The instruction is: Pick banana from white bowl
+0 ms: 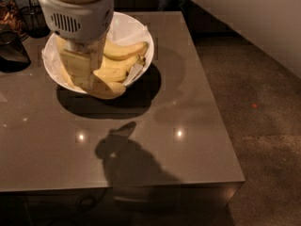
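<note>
The white bowl (150,53) with crumpled white paper lining (123,27) sits at the back left of the brown table (155,145). Bananas (126,51) lie inside it. My gripper (83,72) hangs from its grey wrist housing (77,13) straight over the bowl's left half. Its cream fingers (75,67) are closed around one banana (110,89), whose lower end sticks out across the bowl's front rim, lifted off the others. The wrist hides the bowl's left inside.
A dark wire-mesh cup (35,15) and a dark glassy object (10,51) stand at the table's left back corner. The table's right edge (214,107) drops to a brown floor (263,126). A pale wall runs along the upper right.
</note>
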`<state>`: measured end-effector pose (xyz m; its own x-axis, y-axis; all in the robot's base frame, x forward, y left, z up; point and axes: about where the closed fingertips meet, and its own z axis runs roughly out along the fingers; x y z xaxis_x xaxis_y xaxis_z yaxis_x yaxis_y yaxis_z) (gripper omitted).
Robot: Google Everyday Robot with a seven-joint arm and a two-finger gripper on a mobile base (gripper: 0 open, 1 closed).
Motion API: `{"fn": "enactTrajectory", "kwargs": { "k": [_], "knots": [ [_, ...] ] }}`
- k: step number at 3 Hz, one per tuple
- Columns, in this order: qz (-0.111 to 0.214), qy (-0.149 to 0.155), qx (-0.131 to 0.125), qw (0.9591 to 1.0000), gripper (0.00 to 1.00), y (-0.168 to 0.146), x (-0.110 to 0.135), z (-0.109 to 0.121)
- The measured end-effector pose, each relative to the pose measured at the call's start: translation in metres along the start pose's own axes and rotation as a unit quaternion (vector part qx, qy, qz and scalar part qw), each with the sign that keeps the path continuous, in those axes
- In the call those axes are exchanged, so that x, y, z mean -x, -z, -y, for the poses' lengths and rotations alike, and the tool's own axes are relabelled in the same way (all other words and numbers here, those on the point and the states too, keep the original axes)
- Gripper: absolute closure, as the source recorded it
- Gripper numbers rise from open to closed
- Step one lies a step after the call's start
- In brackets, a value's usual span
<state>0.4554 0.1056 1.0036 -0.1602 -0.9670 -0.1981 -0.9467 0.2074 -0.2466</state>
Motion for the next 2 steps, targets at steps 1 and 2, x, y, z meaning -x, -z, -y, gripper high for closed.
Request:
{"fn": "enactTrajectory", "kwargs": {
  "k": [1,2],
  "knots": [
    [0.005,-0.027,-0.006,0.9996,1.0,0.012,-0.01,-0.009],
    [0.014,-0.043,-0.007,0.9989,1.0,0.02,-0.017,-0.02]
  ]
}}
